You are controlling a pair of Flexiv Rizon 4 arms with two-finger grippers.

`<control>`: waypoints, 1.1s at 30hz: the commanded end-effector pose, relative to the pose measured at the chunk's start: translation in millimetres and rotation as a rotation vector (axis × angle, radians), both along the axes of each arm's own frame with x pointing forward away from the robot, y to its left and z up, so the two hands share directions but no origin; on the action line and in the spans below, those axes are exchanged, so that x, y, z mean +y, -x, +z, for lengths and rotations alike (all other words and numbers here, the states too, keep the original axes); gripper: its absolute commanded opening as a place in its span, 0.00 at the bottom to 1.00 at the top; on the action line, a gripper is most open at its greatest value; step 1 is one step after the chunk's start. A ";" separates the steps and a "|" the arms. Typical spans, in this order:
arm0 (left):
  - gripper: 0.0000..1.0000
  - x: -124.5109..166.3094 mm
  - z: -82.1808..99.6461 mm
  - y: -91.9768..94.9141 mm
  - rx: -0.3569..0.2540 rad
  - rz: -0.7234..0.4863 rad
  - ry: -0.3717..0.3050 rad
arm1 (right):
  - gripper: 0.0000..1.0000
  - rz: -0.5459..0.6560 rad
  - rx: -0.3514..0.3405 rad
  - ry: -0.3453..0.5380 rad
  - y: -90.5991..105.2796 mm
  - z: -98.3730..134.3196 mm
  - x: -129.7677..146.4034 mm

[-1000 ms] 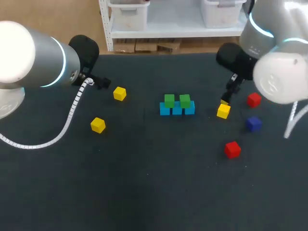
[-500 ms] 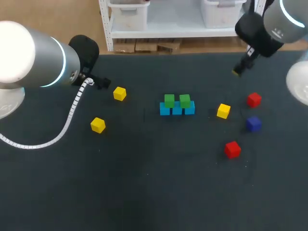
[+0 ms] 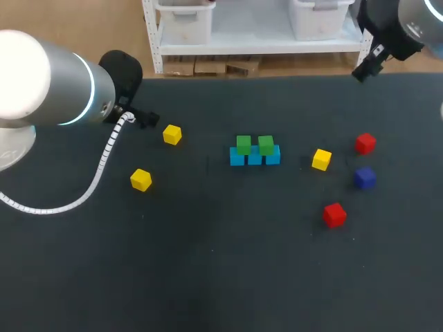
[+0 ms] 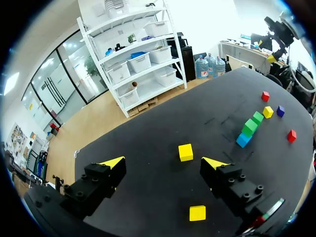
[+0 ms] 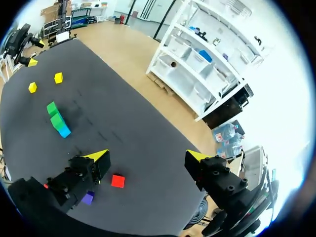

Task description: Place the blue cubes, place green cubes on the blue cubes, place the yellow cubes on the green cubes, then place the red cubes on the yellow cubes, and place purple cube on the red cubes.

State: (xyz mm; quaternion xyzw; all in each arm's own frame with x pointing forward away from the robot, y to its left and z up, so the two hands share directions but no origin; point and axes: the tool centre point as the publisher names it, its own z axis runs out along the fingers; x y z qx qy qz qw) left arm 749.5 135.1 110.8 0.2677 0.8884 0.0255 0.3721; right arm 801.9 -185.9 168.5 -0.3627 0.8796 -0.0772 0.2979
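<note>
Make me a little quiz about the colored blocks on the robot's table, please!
1. Pick one: which color of cubes sits on top of the blue cubes? A) red B) green C) purple
2. True or false: the left gripper and the right gripper are both open, with nothing between their fingers.
3. Count: how many yellow cubes lie on the table?

Key: 1. B, the green cubes. 2. True. 3. Three.
</note>
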 end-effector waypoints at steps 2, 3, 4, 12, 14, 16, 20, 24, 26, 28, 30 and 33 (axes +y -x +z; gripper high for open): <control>1.00 0.8 0.3 -1.1 0.003 -0.004 0.001 | 1.00 0.003 -0.040 0.010 5.7 -0.5 -1.9; 1.00 0.8 0.3 -1.1 0.003 -0.004 0.001 | 1.00 0.003 -0.040 0.010 5.7 -0.5 -1.9; 1.00 0.8 0.3 -1.1 0.003 -0.004 0.001 | 1.00 0.003 -0.040 0.010 5.7 -0.5 -1.9; 1.00 0.8 0.3 -1.1 0.003 -0.004 0.001 | 1.00 0.003 -0.040 0.010 5.7 -0.5 -1.9; 1.00 0.8 0.3 -1.1 0.003 -0.004 0.001 | 1.00 0.003 -0.040 0.010 5.7 -0.5 -1.9; 1.00 3.0 0.7 -3.1 -0.004 -0.003 -0.045 | 1.00 0.003 -0.040 0.010 5.7 -0.5 -1.9; 1.00 8.9 7.2 -13.8 -0.008 0.009 -0.148 | 1.00 0.003 -0.040 0.010 5.7 -0.5 -1.9; 1.00 9.4 14.7 -22.9 0.024 0.012 -0.199 | 1.00 0.003 -0.040 0.010 5.7 -0.5 -1.9; 1.00 5.7 14.8 -25.4 0.060 0.004 -0.207 | 1.00 0.003 -0.040 0.010 5.7 -0.5 -1.9; 1.00 -1.6 10.5 -29.9 0.146 0.025 -0.153 | 1.00 0.003 -0.040 0.010 5.7 -0.5 -1.9; 1.00 -9.9 6.0 -32.3 0.203 0.033 -0.096 | 1.00 0.003 -0.040 0.010 5.7 -0.5 -1.9; 1.00 -20.2 -1.9 -34.8 0.246 0.071 -0.046 | 1.00 0.003 -0.040 0.010 5.7 -0.5 -1.9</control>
